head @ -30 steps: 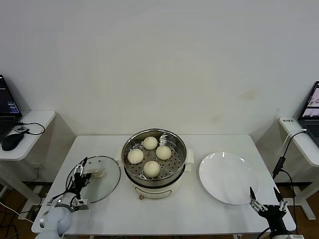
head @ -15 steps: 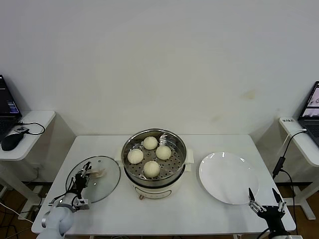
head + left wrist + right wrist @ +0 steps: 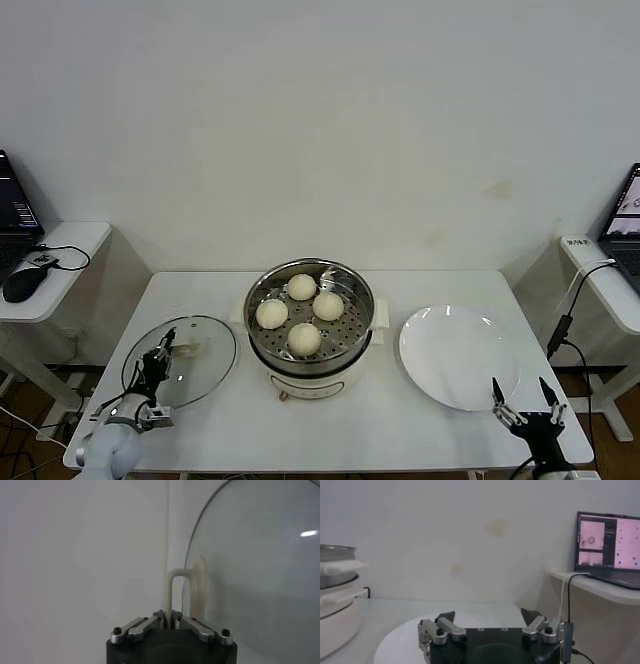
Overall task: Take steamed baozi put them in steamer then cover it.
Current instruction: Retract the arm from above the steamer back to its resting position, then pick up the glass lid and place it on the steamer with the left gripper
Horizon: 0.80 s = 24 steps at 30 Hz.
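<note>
The steamer point(image 3: 312, 372) stands at the table's middle with several cream-white baozi point(image 3: 304, 339) on its perforated tray. The clear glass cover point(image 3: 208, 352) is left of the steamer, tilted. My left gripper point(image 3: 160, 364) is shut on the cover's cream-white bar handle point(image 3: 188, 349). In the left wrist view the fingers point(image 3: 156, 619) pinch the handle point(image 3: 176, 586) of the glass cover point(image 3: 260, 570), with the left gripper point(image 3: 167, 621) closed round it. My right gripper point(image 3: 522, 404) is open and empty at the table's front right; it also shows in the right wrist view point(image 3: 487, 616).
A flat white plate point(image 3: 458, 357) lies right of the steamer, just beyond the right gripper; it shows in the right wrist view point(image 3: 402, 639) with the steamer's side point(image 3: 335, 597). Side desks hold a mouse point(image 3: 22, 284) at left and a laptop point(image 3: 607, 547) at right.
My left gripper has closed on the cover's handle; the cover has shifted left and tilted. The right gripper has shifted slightly left.
</note>
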{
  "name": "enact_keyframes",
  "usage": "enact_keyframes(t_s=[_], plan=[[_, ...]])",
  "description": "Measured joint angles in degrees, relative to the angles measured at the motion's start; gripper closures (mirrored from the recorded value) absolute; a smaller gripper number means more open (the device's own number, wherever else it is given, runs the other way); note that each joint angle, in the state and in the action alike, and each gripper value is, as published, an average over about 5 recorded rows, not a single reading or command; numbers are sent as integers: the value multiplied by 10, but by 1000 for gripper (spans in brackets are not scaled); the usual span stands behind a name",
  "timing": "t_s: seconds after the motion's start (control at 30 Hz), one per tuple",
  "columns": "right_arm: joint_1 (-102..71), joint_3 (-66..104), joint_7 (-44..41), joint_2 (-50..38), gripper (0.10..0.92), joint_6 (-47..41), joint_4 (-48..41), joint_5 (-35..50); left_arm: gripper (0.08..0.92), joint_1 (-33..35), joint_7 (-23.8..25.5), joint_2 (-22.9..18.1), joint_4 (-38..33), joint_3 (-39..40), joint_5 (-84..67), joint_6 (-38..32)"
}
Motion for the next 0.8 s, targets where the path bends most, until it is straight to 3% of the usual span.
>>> enact_keyframes(t_s=[0.33, 0.8], plan=[[-4, -12, -1, -9, 203, 1, 7, -9, 853, 48, 1, 20, -86, -38, -1, 15], [-9, -23, -4, -18, 202, 15, 12, -35, 853, 115, 79, 78, -250, -84, -74, 66]])
